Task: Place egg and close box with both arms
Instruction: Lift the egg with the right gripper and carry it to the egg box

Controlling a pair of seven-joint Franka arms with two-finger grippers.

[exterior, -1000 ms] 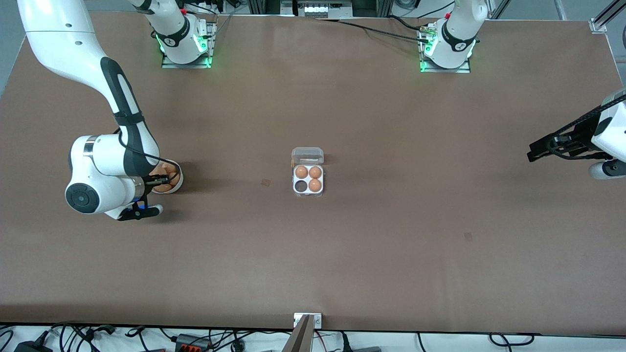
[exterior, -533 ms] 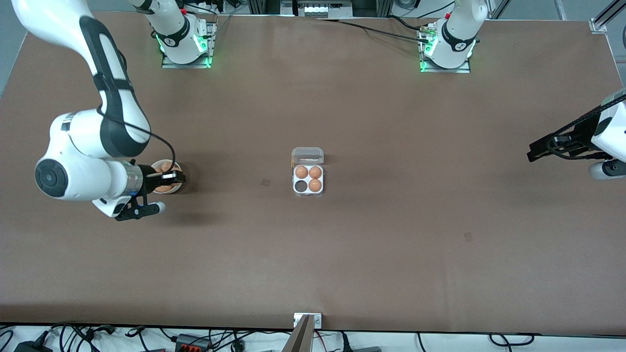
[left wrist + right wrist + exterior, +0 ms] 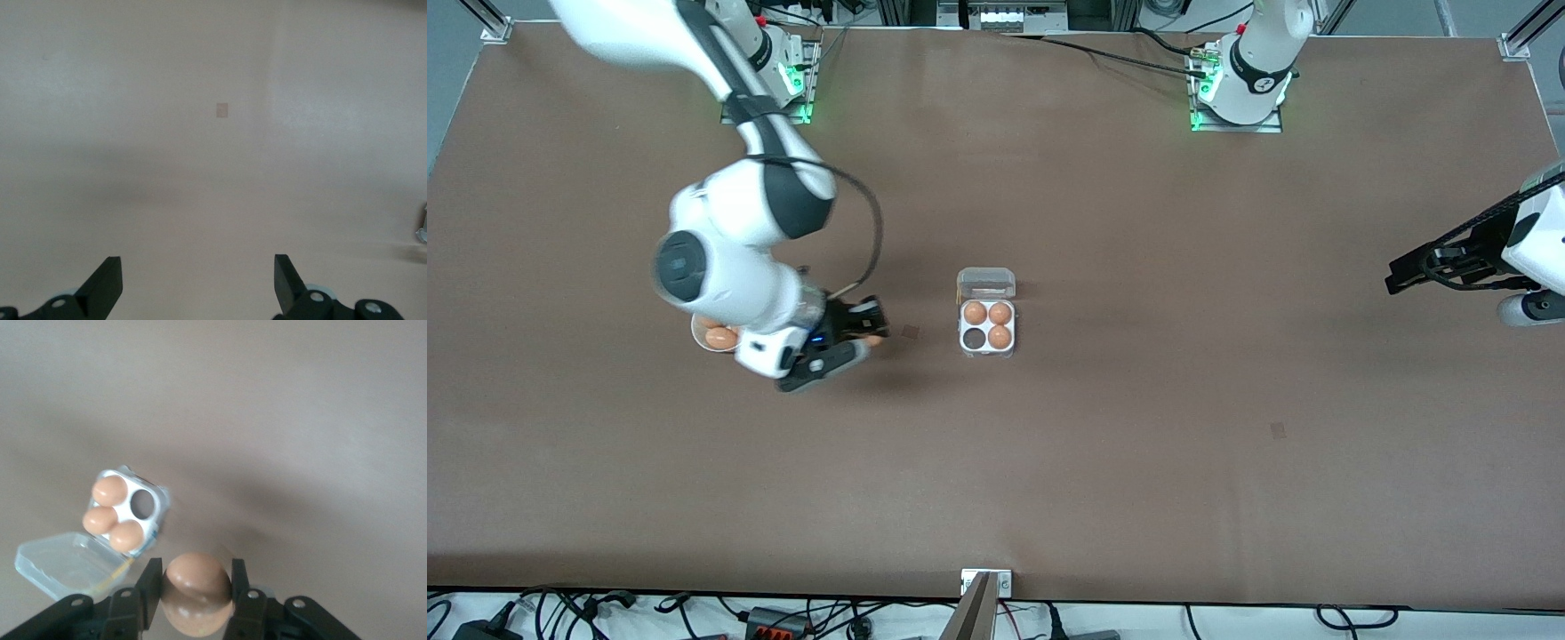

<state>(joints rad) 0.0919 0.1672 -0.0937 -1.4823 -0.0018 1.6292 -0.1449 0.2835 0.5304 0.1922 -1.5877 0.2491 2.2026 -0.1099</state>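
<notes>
Egg in hand: a brown egg (image 3: 197,590) sits clamped between the fingers of the right gripper (image 3: 863,331), up in the air over bare table (image 3: 1138,462).
Box: the clear egg box (image 3: 987,329) rests near the middle of the table, lid (image 3: 986,283) swung open and lying flat on the side toward the robot bases.
Box contents: three brown eggs fill three cells; the fourth cell (image 3: 973,338), nearer the front camera and toward the right arm's end, is empty.
Box versus hand: the box lies apart from the right gripper, toward the left arm's end of the table, with a strip of bare table and a small square mark (image 3: 910,332) between them.
Bowl: a white bowl (image 3: 713,339) with eggs stands under the right arm's wrist, toward the right arm's end from the gripper.
Left gripper: the left gripper (image 3: 198,283) waits near the left arm's end of the table, fingers spread wide apart and holding nothing.
Hard to see: the bowl is mostly covered by the right arm; in the front view the held egg is only a sliver of brown at the fingertips, and the left arm is cut off at the edge.
</notes>
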